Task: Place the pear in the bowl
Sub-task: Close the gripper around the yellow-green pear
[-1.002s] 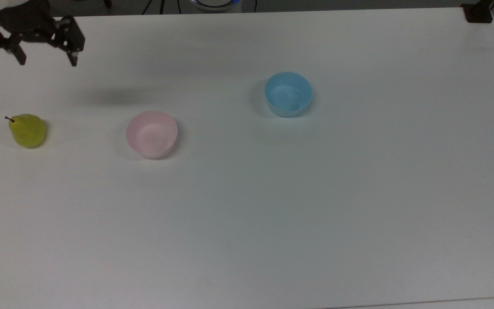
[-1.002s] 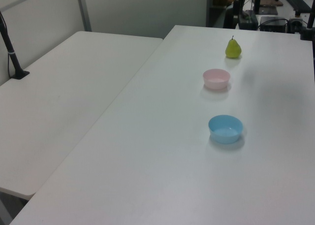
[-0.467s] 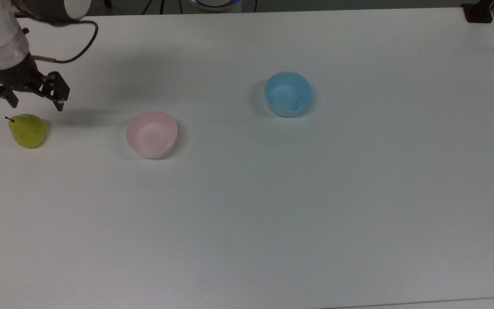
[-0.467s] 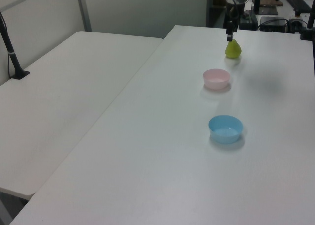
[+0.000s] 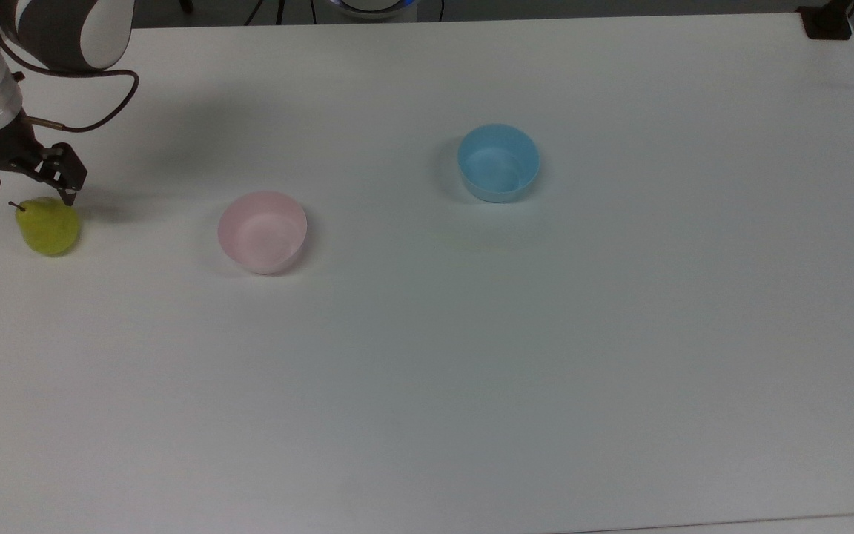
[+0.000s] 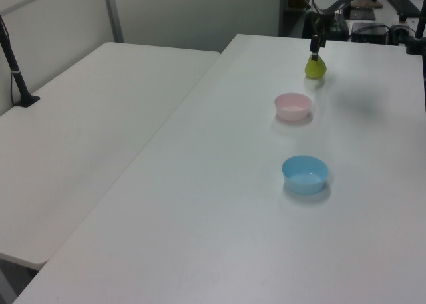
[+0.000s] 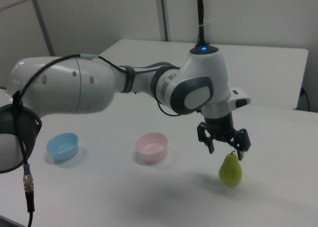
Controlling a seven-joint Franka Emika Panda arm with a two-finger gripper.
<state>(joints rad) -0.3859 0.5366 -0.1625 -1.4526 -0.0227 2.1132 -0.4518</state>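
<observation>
The small yellow-green pear w/ thin dark stem [image 5: 50, 227] stood upright on the white table [image 5: 471, 356], at approx 9 o'clock of the top view, near the table's edge. The black two-finger gripper [image 5: 28, 193] hung directly over the pear's top, fingers spread wide and straddling the stem, one fingertip [image 5: 69, 197] just beside the pear's shoulder; in the right view the gripper [image 7: 226, 151] sat right above the pear [image 7: 230, 169], jaws apart, nothing held. The small round pale pink plastic bowl [image 5: 262, 231] sat empty at approx 3 o'clock from the pear in the top view, well apart from it. The light blue plastic bowl [image 5: 499, 162] stood further on, at approx 2 o'clock from the pink one, also empty. In the left view the pear [image 6: 315, 67] was at approx 12 o'clock from the pink bowl [image 6: 293, 106].
</observation>
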